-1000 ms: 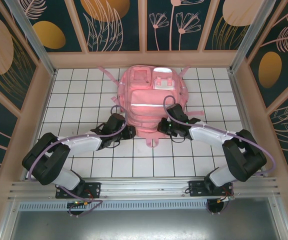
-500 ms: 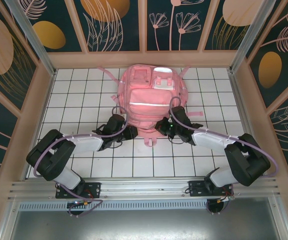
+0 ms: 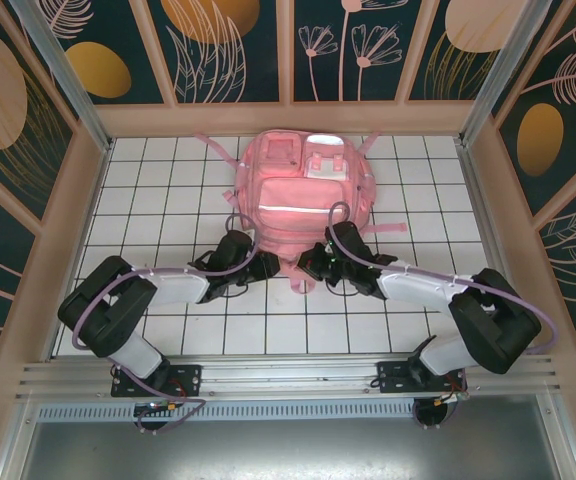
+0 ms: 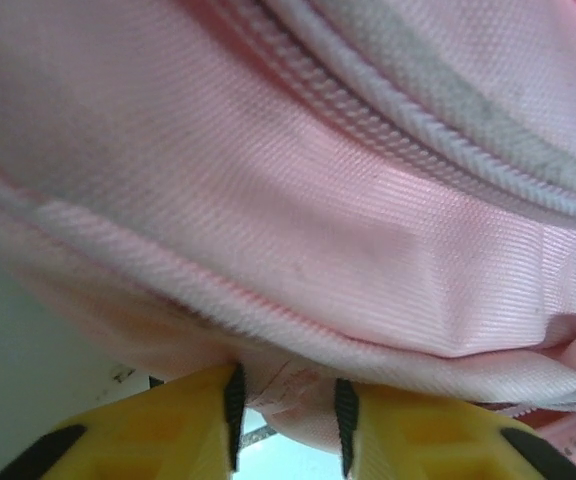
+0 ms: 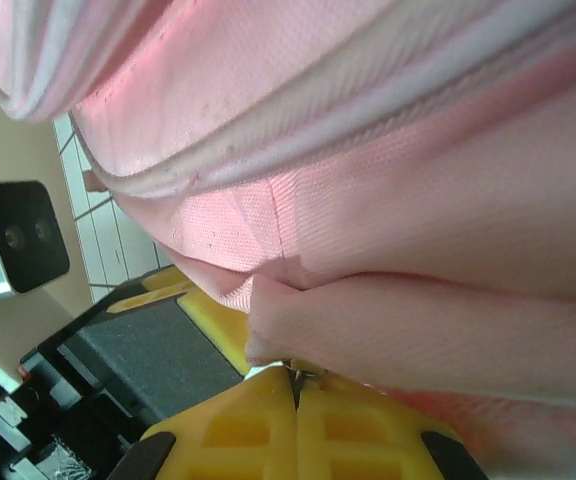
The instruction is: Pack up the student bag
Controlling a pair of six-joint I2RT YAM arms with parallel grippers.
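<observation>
Left gripper (image 4: 288, 400): yellow fingers open beside a fold of the student bag (image 3: 303, 190) at its near edge. Right gripper (image 5: 295, 388): fingers pressed together at that same edge, pink fabric touching the tips; cannot tell whether any is caught. Bag lies flat on the white tiled table (image 3: 158, 170), centred, toward the far edge. Silvery strip (image 3: 293, 212) crosses its middle. White card (image 3: 325, 166) in a far pocket, print unreadable.

Pink student bag (image 5: 418, 180) — right pincer (image 5: 295, 385) closed at its fold.
</observation>
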